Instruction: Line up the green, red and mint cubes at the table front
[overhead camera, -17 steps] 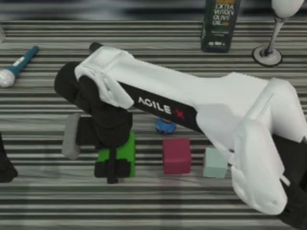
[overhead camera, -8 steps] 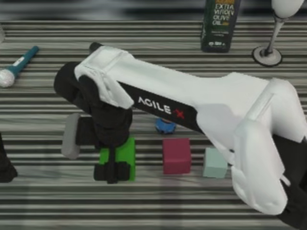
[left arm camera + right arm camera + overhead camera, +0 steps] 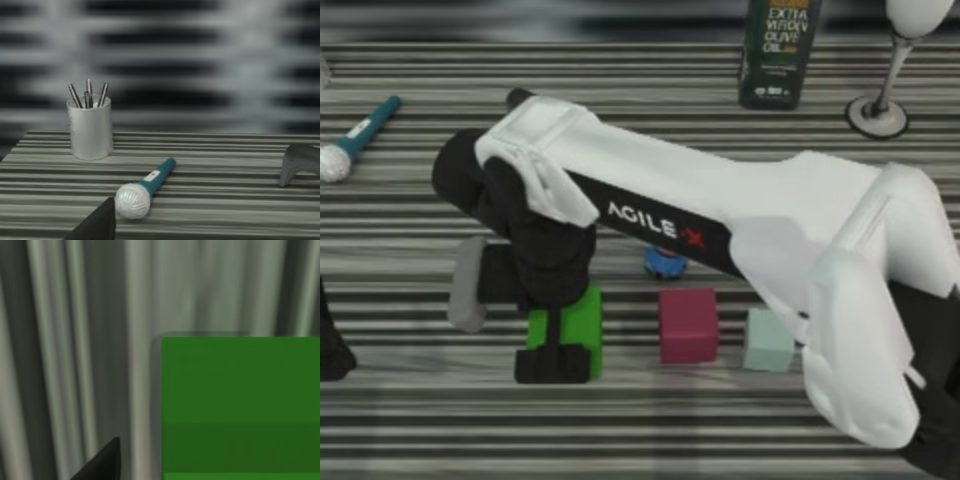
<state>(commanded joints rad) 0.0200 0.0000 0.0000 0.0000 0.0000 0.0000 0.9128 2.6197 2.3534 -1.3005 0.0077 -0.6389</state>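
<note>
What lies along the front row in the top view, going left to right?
Green cube with the right gripper over it → red cube → mint cube.

Striped worktop [image 3: 410, 230] w/ dark grey & pale bands, wood-grain look, blurred dark-and-pale striped backdrop [image 3: 200, 65] behind worktop's far edge, broader bands than worktop, soft even light
</note>
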